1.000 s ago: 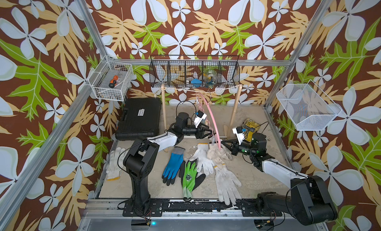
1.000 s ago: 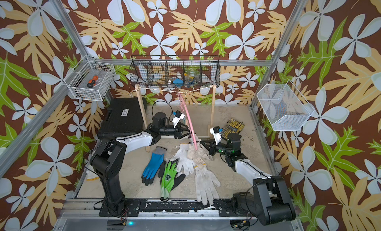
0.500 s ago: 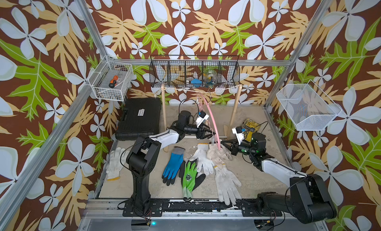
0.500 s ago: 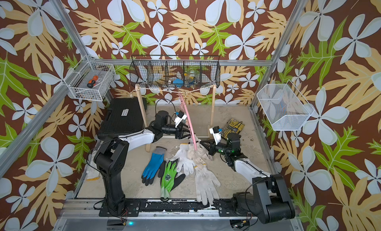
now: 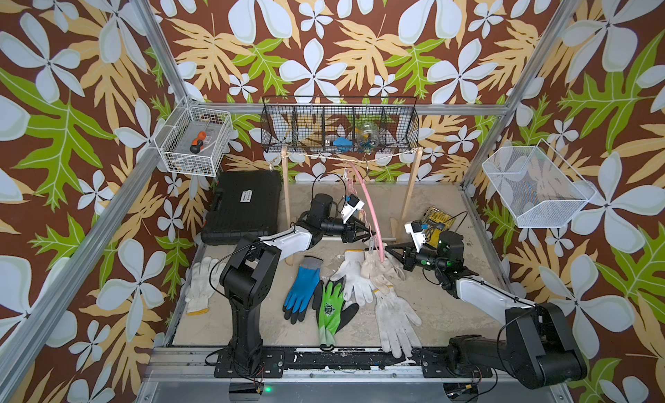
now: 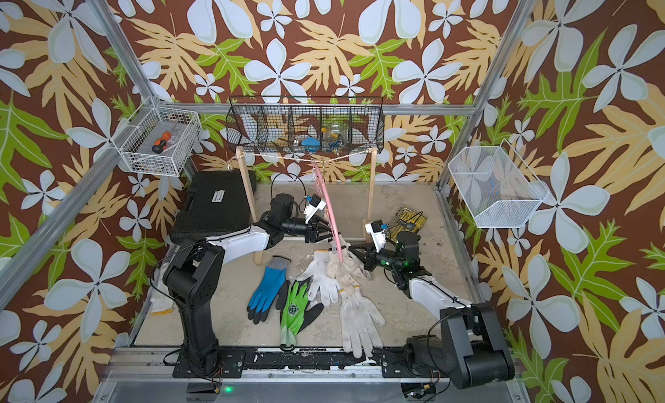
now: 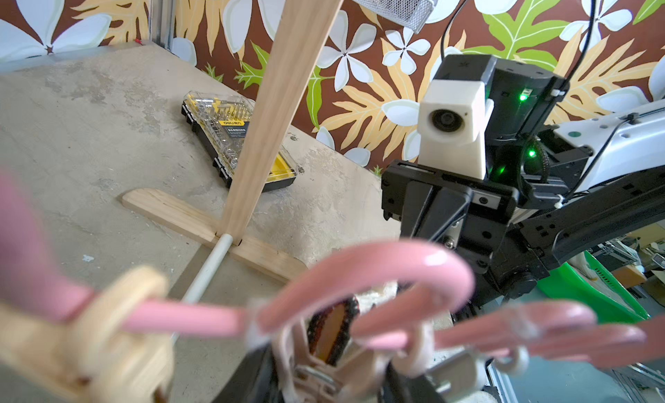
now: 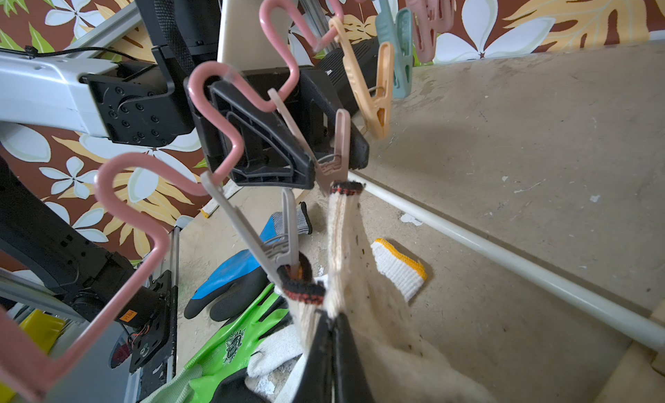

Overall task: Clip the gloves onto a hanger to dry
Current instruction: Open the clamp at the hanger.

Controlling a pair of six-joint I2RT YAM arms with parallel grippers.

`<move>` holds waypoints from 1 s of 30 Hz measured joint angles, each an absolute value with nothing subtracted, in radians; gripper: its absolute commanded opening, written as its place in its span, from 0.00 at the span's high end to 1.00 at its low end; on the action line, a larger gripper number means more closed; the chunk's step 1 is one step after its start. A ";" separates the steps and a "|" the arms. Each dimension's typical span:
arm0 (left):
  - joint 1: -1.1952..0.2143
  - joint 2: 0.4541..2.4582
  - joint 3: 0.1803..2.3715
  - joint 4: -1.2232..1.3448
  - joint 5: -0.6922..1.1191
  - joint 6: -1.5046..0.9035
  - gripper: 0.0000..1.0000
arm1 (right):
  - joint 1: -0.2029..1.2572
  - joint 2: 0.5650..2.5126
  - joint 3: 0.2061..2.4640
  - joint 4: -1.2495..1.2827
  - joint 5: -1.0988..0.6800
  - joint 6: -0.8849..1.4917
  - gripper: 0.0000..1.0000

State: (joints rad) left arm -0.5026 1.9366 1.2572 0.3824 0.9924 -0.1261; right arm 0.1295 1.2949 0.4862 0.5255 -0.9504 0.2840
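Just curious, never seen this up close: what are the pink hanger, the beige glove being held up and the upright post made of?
Pink hanger: likely plastic, smooth and glossy, with a shiny highlight. Beige glove: knitted yarn, perhaps cotton; ribbed weave, matte, dirt-specked. Upright post: bare light wood, its grain showing.

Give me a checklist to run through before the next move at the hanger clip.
1. Right gripper shut on the beige glove: ok.
2. Left gripper closing around the taupe clip on the hanger: ok.
3. Glove's red-edged cuff held at that clip's mouth: ok.
4. Cuff actually inside the clip's mouth: cannot tell.
5. Grey clip beside it biting a dark-edged cuff: ok, as it appears.
6. All gloves hung: not ok; the blue glove and green glove lie on the table.
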 measured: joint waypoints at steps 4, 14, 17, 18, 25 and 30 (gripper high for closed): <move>-0.502 1.937 1.258 0.402 1.000 -0.131 0.65 | 0.130 1.298 0.486 0.530 -0.952 0.287 1.00; -0.502 1.945 1.263 0.423 1.012 -0.156 0.82 | 0.130 1.304 0.486 0.535 -0.966 0.303 1.00; -0.502 1.945 1.263 0.424 1.011 -0.159 0.86 | 0.129 1.310 0.484 0.546 -0.971 0.308 1.00; -0.502 1.945 1.263 0.424 1.011 -0.160 0.89 | 0.129 1.312 0.484 0.550 -0.972 0.310 1.00; -0.501 1.941 1.253 0.466 1.015 -0.187 1.00 | 0.136 1.327 0.478 0.569 -0.973 0.314 1.00; -0.501 1.937 1.249 0.484 1.019 -0.208 1.00 | 0.147 1.349 0.472 0.581 -0.981 0.314 1.00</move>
